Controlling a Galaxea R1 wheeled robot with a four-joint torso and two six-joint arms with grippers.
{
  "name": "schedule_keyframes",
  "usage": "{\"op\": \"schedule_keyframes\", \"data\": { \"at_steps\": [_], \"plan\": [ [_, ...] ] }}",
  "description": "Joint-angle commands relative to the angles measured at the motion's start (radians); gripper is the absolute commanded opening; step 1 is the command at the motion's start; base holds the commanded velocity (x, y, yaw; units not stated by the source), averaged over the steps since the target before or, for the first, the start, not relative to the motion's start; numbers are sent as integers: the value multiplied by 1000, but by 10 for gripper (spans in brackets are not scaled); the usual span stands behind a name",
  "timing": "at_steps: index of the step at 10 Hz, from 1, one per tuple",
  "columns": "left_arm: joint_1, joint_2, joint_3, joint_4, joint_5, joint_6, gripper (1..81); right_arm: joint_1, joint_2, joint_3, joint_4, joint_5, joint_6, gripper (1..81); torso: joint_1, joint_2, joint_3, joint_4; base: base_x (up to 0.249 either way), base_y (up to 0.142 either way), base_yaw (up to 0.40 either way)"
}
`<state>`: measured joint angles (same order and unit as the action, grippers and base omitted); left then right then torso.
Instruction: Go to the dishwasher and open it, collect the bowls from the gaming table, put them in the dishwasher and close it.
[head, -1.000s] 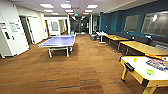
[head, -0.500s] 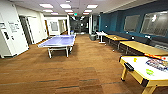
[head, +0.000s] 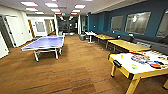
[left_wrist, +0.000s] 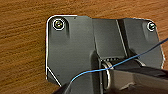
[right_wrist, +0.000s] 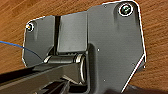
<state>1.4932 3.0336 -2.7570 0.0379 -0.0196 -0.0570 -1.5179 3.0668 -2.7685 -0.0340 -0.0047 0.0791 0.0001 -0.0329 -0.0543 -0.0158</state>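
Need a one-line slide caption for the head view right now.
Games room with wood floor: white-topped gaming table at right, blue ping-pong table at left.

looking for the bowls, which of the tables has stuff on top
The white-topped, yellow-sided gaming table at near right carries colourful items; the blue ping-pong table and plain yellow tables look bare.

1. My left wrist plate (left_wrist: 72, 47) is dark grey, wide and flat, with rounded corners edged in white.
2. Round silver fittings (left_wrist: 58, 24) sit at its corners.
3. A thin blue cable (left_wrist: 125, 61) crosses my jointed bar.
4. My right wrist plate (right_wrist: 110, 42) matches, with its own blue cable (right_wrist: 17, 45).
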Motion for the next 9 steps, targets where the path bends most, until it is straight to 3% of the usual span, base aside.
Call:
{"op": "schedule_keyframes", "data": {
  "at_steps": [1,9],
  "plan": [
    [-46,1,0,13,55,0,811,54,3,3,-1,-54,1,811,0,0,0,0,0,0,-399],
    [-43,-2,0,14,53,0,811,43,3,14,8,-37,4,811,0,0,0,0,0,0,-399]
  ]
}}
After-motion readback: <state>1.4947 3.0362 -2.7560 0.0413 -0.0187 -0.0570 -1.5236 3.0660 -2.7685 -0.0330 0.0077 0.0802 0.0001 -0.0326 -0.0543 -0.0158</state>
